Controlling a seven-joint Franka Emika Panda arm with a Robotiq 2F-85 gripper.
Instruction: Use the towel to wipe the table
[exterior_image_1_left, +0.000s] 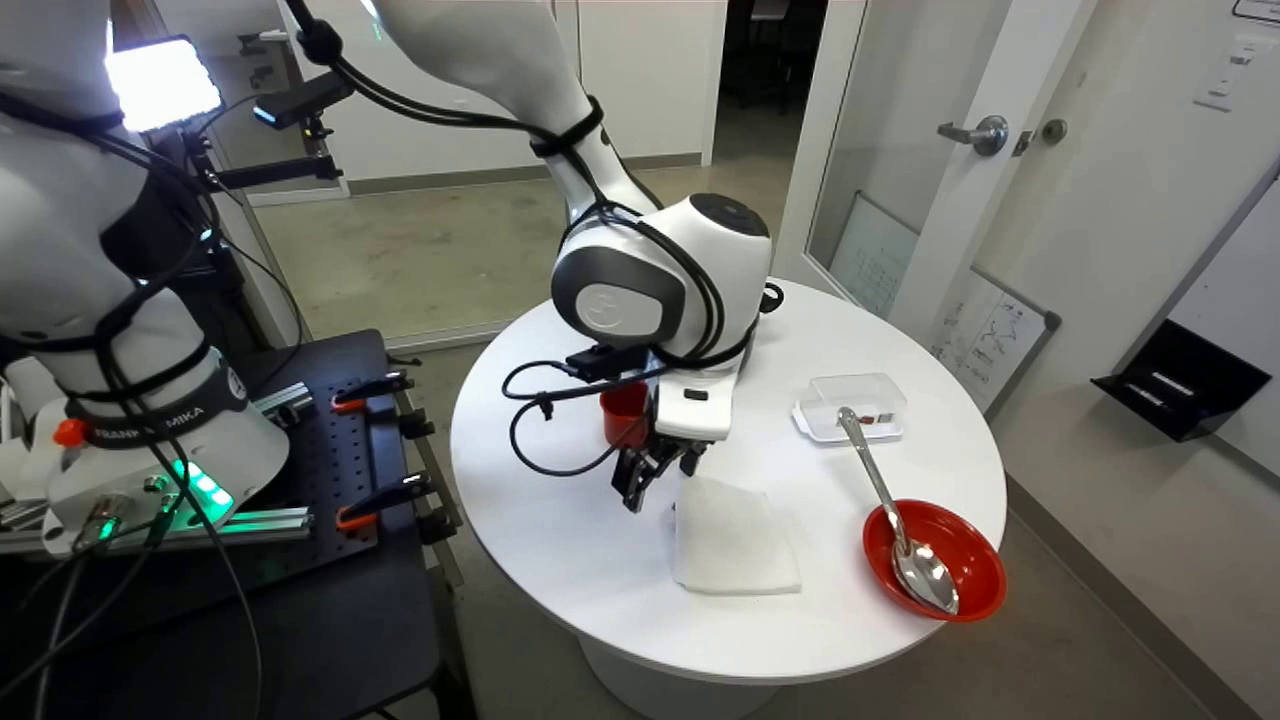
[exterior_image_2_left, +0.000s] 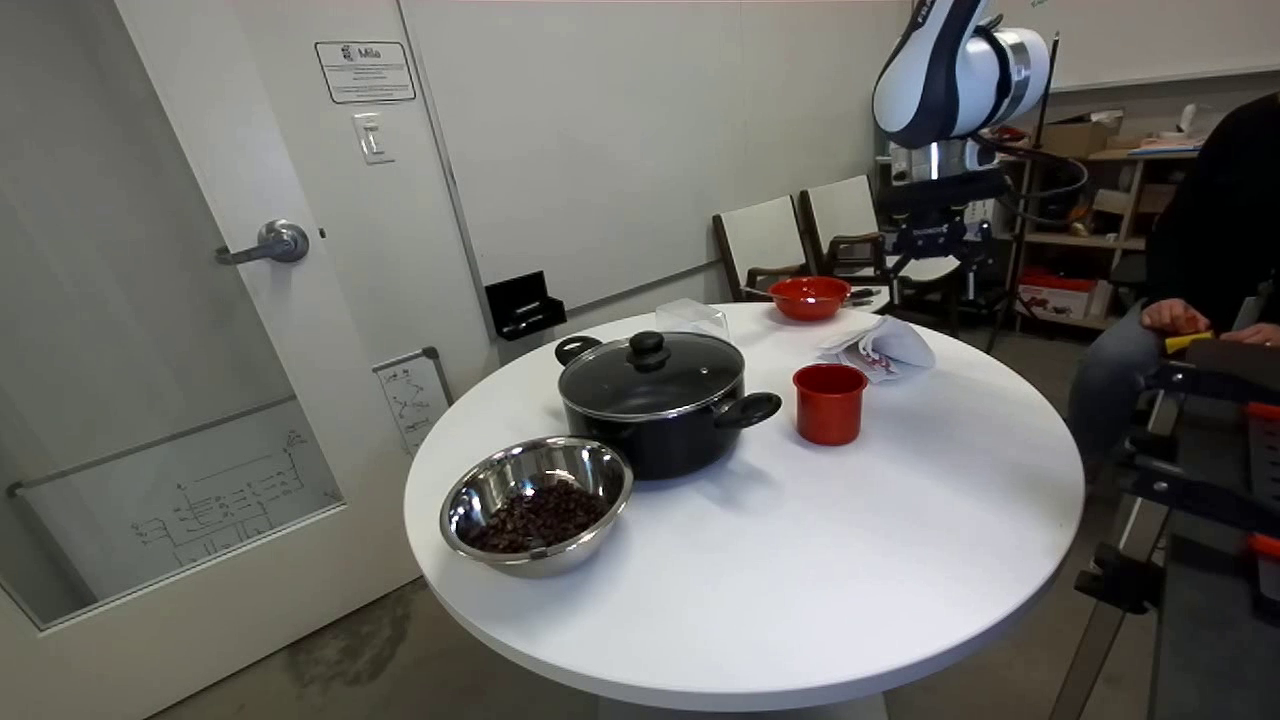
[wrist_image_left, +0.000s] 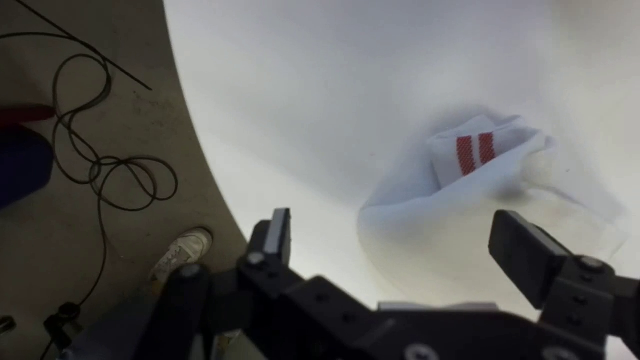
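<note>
The white towel lies folded and crumpled on the white round table (exterior_image_1_left: 560, 550). It shows in both exterior views (exterior_image_1_left: 740, 545) (exterior_image_2_left: 895, 345). In the wrist view the towel (wrist_image_left: 440, 235) has a raised fold and two red stripes on an inner layer. My gripper (exterior_image_1_left: 660, 482) is open and empty, with its fingers wide apart. It hangs above the table near the towel's edge on the robot's side. In the wrist view the gripper (wrist_image_left: 392, 222) has the towel's rounded edge between and beyond its fingers. The gripper also shows above the towel's far side in an exterior view (exterior_image_2_left: 930, 285).
A red mug (exterior_image_2_left: 829, 408) stands near the towel. A black lidded pot (exterior_image_2_left: 650, 430) and a metal bowl (exterior_image_2_left: 545, 563) of dark beans stand farther along. A clear plastic container (exterior_image_1_left: 850, 405) and a red bowl (exterior_image_1_left: 975, 560) with a spoon (exterior_image_1_left: 925, 575) are opposite. A person (exterior_image_2_left: 1215, 220) sits nearby.
</note>
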